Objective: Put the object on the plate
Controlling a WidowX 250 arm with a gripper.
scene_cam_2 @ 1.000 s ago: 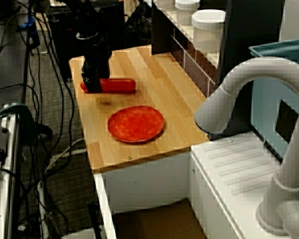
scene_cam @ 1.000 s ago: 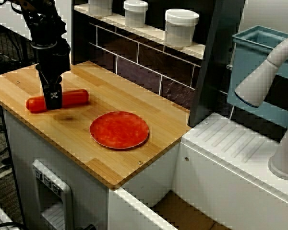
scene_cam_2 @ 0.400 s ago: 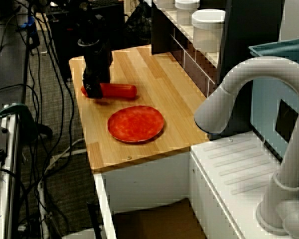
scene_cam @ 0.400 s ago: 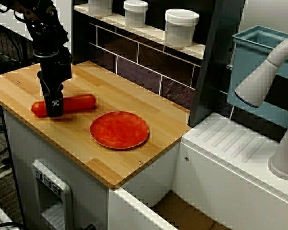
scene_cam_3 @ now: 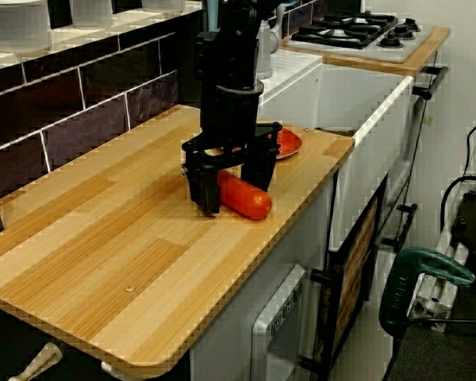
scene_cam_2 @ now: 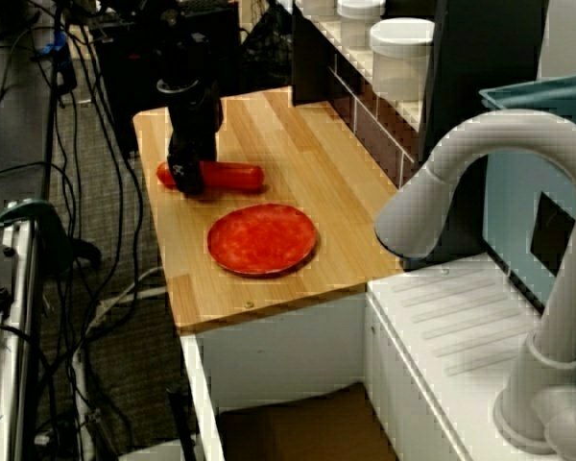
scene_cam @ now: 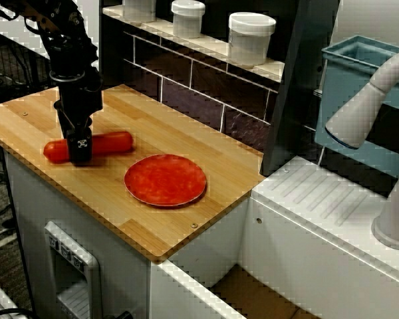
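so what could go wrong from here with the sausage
The end effector straddles the sausage near one end, not its middle, so the glossy cylinder may tilt or slip when lifted. If dropped it could roll off the counter's near edge. It is about as long as the plate is wide, so a skewed placement may overhang.

1. Sausage (scene_cam: 106,143): smooth, glossy plastic look, red-orange.
2. Plate (scene_cam: 165,180): red-orange, duller sheen, thin pale rim.
3. Counter (scene_cam: 186,139): striped wood, satin finish.
4. Gripper (scene_cam_3: 232,181): matt black.
5. Jars (scene_cam: 251,38): white, smooth plastic look.
6. Backsplash tiles (scene_cam: 193,86): dark, glossy.
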